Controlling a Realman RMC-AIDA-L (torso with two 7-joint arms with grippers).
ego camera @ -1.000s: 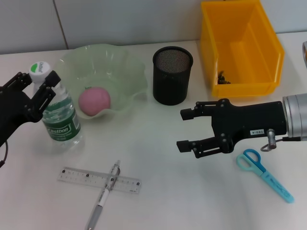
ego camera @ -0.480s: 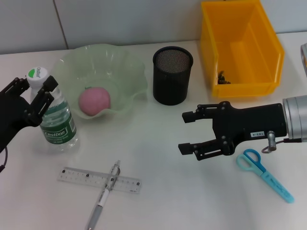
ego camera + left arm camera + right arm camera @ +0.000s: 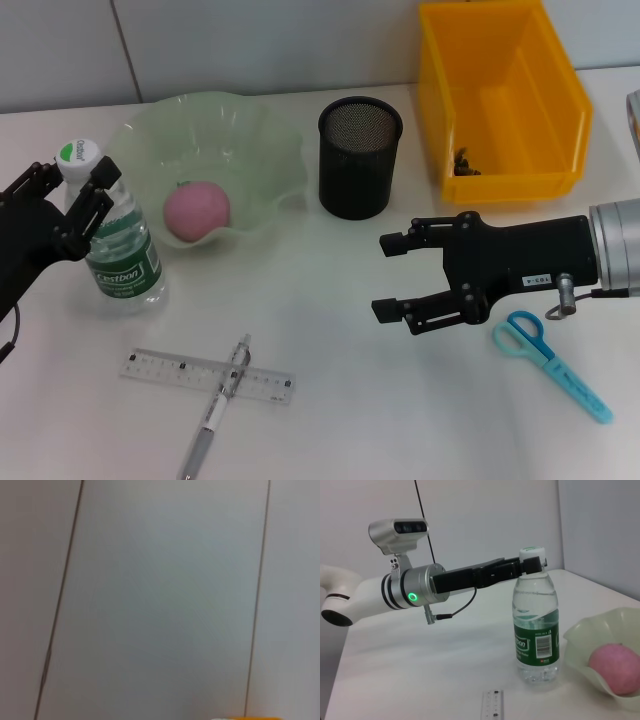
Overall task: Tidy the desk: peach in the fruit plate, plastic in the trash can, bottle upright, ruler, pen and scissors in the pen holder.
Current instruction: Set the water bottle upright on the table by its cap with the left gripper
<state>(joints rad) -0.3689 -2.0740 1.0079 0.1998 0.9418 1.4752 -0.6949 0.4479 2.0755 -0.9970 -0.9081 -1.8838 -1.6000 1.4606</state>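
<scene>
One bottle stands upright near the desk's left edge, just beside the fruit plate holding one peach; the left gripper grips its neck under the cap. The right gripper hovers wide open and empty over bare desk mid-right. One ruler crossed by one pen lies near the front edge; one pair of scissors lies right. One pen holder and one trash can stand at the back.

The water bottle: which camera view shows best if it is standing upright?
The right wrist view: it shows the water bottle side-on, upright on the table, the left gripper at its neck. The head view looks down on the bottle. The left wrist view misses it.
</scene>
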